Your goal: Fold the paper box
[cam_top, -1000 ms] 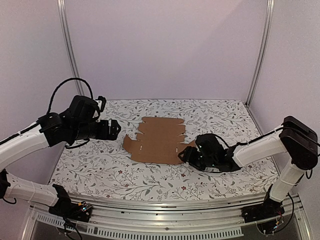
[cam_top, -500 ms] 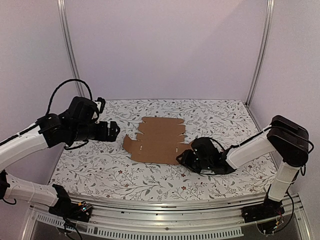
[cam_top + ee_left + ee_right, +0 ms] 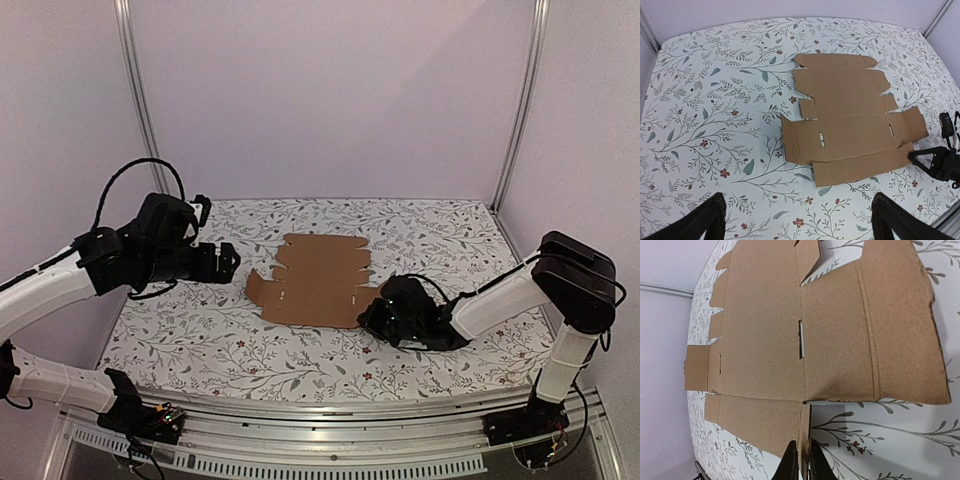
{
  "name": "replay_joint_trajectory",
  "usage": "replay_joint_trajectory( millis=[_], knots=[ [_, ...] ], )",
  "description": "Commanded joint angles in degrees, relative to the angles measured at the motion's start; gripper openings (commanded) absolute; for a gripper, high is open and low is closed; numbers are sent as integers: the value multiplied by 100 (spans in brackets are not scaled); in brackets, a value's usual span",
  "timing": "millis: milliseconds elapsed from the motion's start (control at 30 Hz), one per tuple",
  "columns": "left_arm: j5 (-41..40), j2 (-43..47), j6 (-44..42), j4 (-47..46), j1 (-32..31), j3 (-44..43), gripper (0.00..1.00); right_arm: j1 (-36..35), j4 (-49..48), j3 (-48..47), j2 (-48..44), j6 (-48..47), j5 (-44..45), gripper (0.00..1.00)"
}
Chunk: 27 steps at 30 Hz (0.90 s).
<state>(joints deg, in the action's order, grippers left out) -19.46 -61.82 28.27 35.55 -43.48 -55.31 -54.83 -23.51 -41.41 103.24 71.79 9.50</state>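
Plain pale lilac walls [image 3: 330, 90] are enclosing the worktop [image 3: 200, 350], which is wearing a white leaf-patterned cloth [image 3: 715, 100], while two metal posts [image 3: 140, 100] are standing at its far corners

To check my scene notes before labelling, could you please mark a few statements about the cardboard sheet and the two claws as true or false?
1. The paper box lies as a flat, unfolded sheet. True.
2. The left claw grips the sheet. False: it is open and hangs to the sheet's left, apart from it.
3. The right claw has a flap's edge between its fingers. True.
4. The tablecloth is plain white. False: it carries a floral print.
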Motion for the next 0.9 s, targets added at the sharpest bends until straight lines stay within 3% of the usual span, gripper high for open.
replay_joint_trajectory(
  millis=[0, 367, 600, 867],
  knots=[
    [89, 21, -65, 113, -72, 51, 99, -84, -81, 1, -69, -184, 195, 0],
    [67, 85, -157, 269, -72, -289, 100, -86, 466, -28, -993, -1099, 89, 0],
    [136, 102, -406, 469, -72, -770, 100, -84, 2096, -669, -1901, -2800, -255, 0],
    [652, 120, -905, 467, -81, -1264, 99, -83, 4750, -2075, -2476, -4998, -460, 0]
  ],
)
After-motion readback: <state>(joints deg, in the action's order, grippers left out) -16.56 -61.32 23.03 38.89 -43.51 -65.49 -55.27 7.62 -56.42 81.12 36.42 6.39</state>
